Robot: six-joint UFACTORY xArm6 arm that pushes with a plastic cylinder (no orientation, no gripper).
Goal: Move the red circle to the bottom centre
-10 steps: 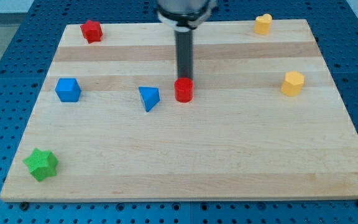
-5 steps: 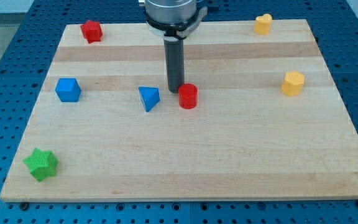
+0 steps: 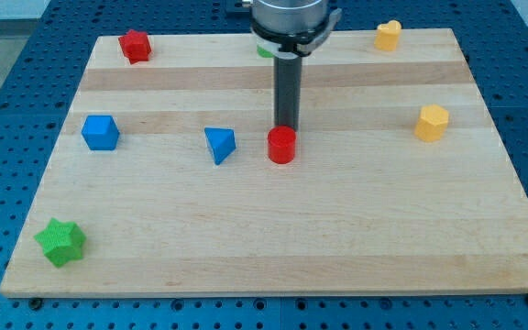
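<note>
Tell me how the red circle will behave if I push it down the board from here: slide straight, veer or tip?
The red circle is squat and flat-based, so it will probably slide rather than tip. Its round side may let it slip off my tip, which sits just behind it toward the view's top. The wooden board looks smooth.

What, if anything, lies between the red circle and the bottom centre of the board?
Nothing visible does. The red circle sits mid-board with my tip just above it; the blue triangle lies to the view's left, off that path.

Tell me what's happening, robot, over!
My tip sits just behind the red circle, on its top side. Red circle mid-board, not yet at bottom centre. Path toward the view's bottom looks open; blue triangle off to the left. Over.
</note>
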